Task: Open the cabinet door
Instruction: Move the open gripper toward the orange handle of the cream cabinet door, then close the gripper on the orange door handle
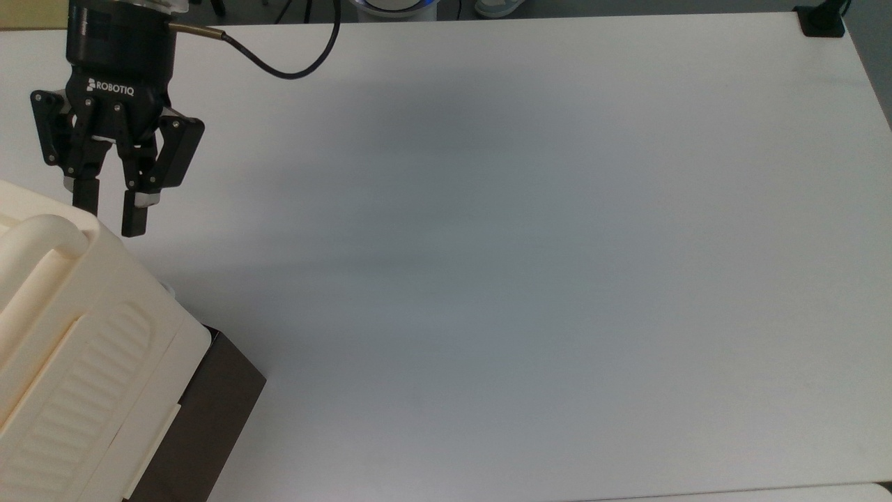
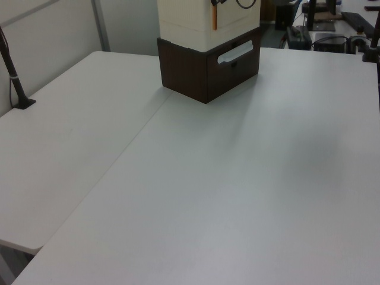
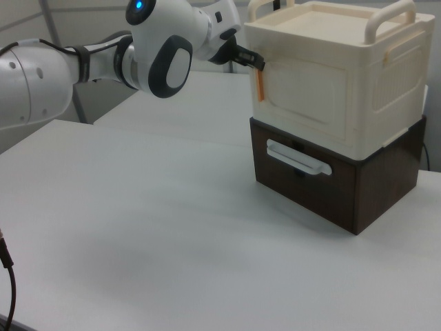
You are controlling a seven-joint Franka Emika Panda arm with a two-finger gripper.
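The gripper (image 1: 108, 213), its fingers spread with nothing between them, hangs at the upper corner of the cream cabinet (image 3: 337, 76), close to the orange handle strip (image 3: 260, 86). The cabinet door (image 3: 306, 96), a flat panel with a rounded recess, faces the right view's left and sits shut. A good approach would probably bring the fingers squarely around the orange strip before pulling outward along the door's swing. Below sits a dark brown drawer (image 3: 310, 179) with a pale handle (image 3: 298, 158). The white desk (image 1: 523, 244) leaves room, so nothing appears to block the swing.
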